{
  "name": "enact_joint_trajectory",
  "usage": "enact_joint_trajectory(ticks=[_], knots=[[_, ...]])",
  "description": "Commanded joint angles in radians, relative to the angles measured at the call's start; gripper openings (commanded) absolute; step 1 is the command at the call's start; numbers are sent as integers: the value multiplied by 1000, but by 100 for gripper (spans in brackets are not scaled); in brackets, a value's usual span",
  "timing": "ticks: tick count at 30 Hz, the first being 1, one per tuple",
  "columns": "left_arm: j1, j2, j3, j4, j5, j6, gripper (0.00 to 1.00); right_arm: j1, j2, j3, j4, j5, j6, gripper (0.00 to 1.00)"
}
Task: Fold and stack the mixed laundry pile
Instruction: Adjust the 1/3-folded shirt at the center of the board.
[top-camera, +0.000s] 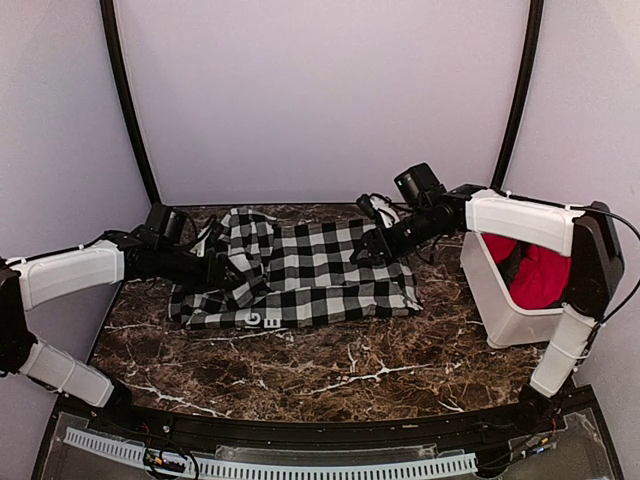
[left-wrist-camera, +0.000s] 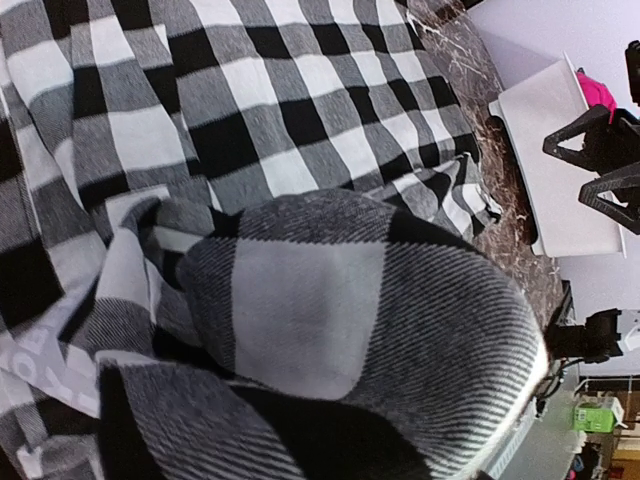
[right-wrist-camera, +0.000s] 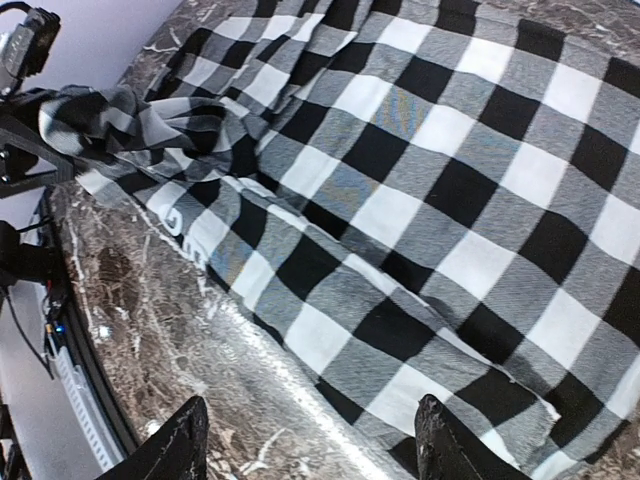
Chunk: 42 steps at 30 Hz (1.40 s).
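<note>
The black-and-white checked garment (top-camera: 310, 265) lies spread on the marble table (top-camera: 300, 375), with white lettering (top-camera: 262, 320) at its near edge. My left gripper (top-camera: 222, 262) is at the garment's left end, shut on a raised bunch of it. The cloth (left-wrist-camera: 300, 330) drapes over the jaws and hides them in the left wrist view. My right gripper (top-camera: 378, 243) hovers open and empty over the garment's right part. Its fingertips (right-wrist-camera: 185, 440) straddle the near hem (right-wrist-camera: 330, 350). The red garment (top-camera: 540, 275) sits inside the white bin.
The white plastic bin (top-camera: 500, 305) stands at the right edge of the table, close to my right arm, and also shows in the left wrist view (left-wrist-camera: 555, 150). Bare marble lies in front of the garment. Purple walls enclose the back and sides.
</note>
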Motion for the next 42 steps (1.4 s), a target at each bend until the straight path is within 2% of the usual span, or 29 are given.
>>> enact_joint_trajectory(ticks=[1,7,8,10,13,15,19,24,29,32,34,42], knots=[[-46,-80,-58,23,75,-56,59,16,13,-38,96,-185,69,67],[-64,-137,-74,24,69,-85,65,82,77,-60,183,-264,123,65],[-64,-143,-73,28,74,-84,73,98,93,-53,191,-265,123,65],[-63,-165,-60,-5,28,-86,78,126,127,-23,200,-258,130,65],[-61,-193,-54,-37,-114,-125,82,173,175,27,215,-253,142,62],[-50,-206,-49,-65,-170,-154,82,217,199,63,214,-248,140,61],[-2,-225,-55,-125,-235,-228,82,349,245,137,174,-101,128,60],[74,-210,-104,-122,-234,-291,80,491,320,256,122,73,125,59],[90,-148,-121,-84,-227,-306,70,579,428,377,55,234,140,59],[93,-119,-128,-60,-217,-334,62,602,492,463,-5,297,170,59],[93,-100,-141,-34,-203,-350,60,607,515,484,-18,308,200,61],[92,-24,-186,67,-158,-364,63,607,612,599,-95,487,234,63]])
